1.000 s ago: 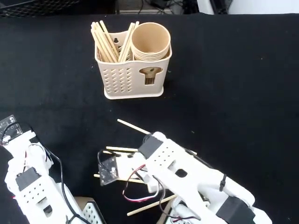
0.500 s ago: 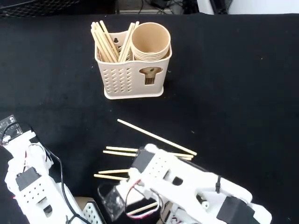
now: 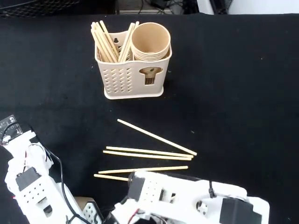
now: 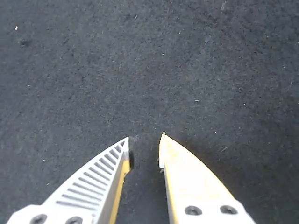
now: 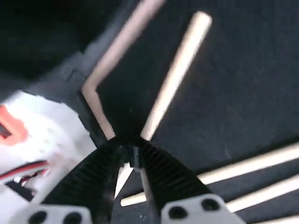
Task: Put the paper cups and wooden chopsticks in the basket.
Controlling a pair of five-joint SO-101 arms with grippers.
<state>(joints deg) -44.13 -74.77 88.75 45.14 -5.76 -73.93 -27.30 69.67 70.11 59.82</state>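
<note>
We see the right end effector (image 5: 133,158) pinched closed and empty, just above a chopstick (image 5: 177,70) lying on the black tabletop (image 3: 233,93). The left end effector (image 4: 145,149) is slightly parted and holds nothing, just over the tabletop. Ahead of the right arm (image 3: 187,200), loose chopsticks (image 3: 147,153) lie near one another on the tabletop. Well beyond them stands the basket (image 3: 133,79). It has stacked cups (image 3: 150,39) in one compartment and a chopstick bundle (image 3: 105,44) standing in the other.
</note>
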